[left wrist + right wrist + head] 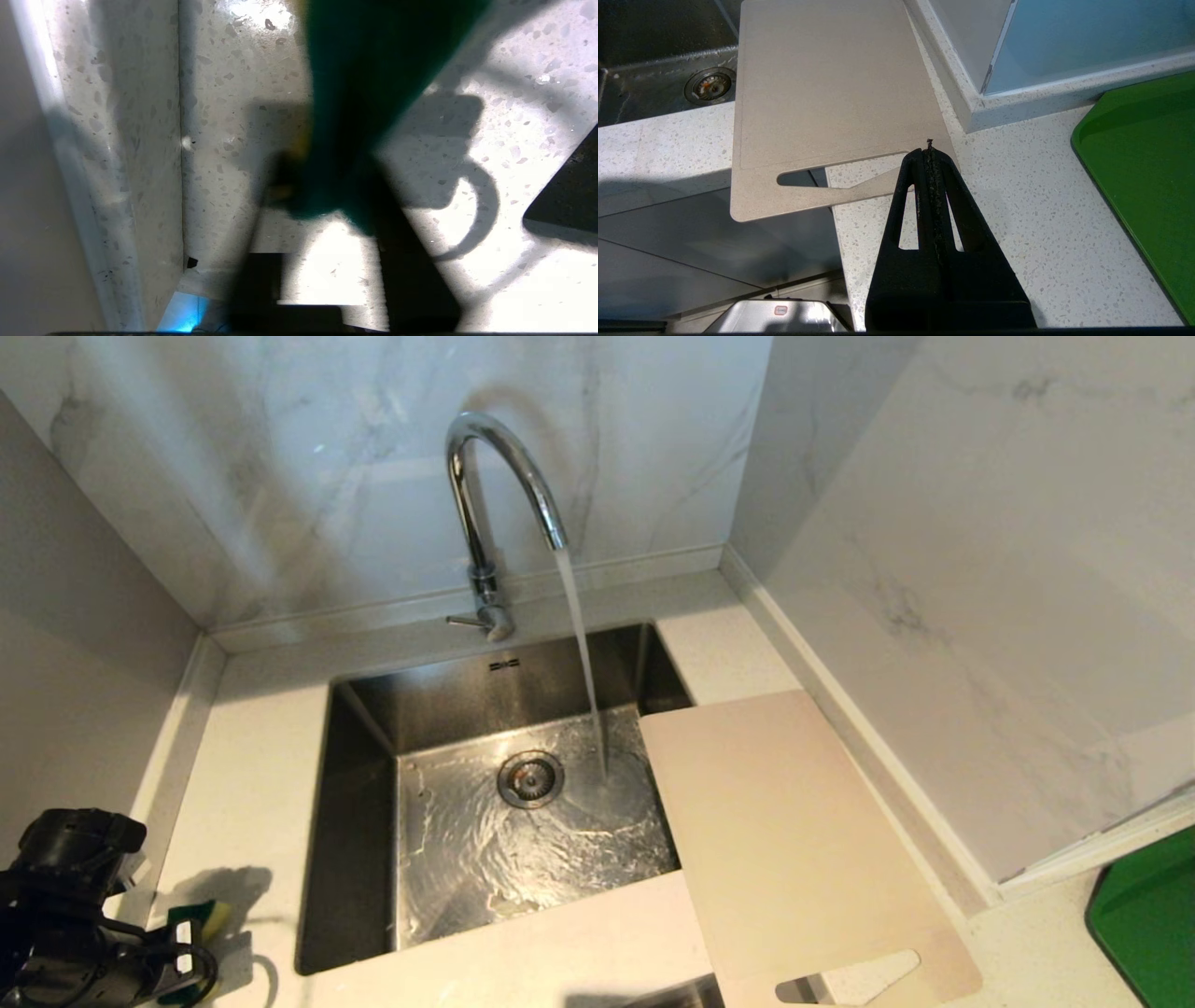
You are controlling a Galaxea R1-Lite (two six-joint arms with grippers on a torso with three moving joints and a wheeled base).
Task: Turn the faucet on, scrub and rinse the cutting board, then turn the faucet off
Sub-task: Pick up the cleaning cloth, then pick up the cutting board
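Water (583,653) runs from the chrome faucet (485,476) into the steel sink (359,821); its thin lever (464,621) sticks out at the base. The beige cutting board (794,840) lies flat on the counter to the right of the sink. One corner overhangs the basin, and the handle slot end is nearest me. My left gripper (187,959) is low over the counter left of the sink, shut on a green-and-yellow sponge (201,919) (355,93). My right gripper (929,151) is shut and empty above the counter, just short of the board's (831,84) handle end.
Marble walls close in the counter at the back, left and right. A green tray (1153,924) (1148,154) lies on the counter at the far right. The drain (529,778) sits mid-basin, under swirling water.
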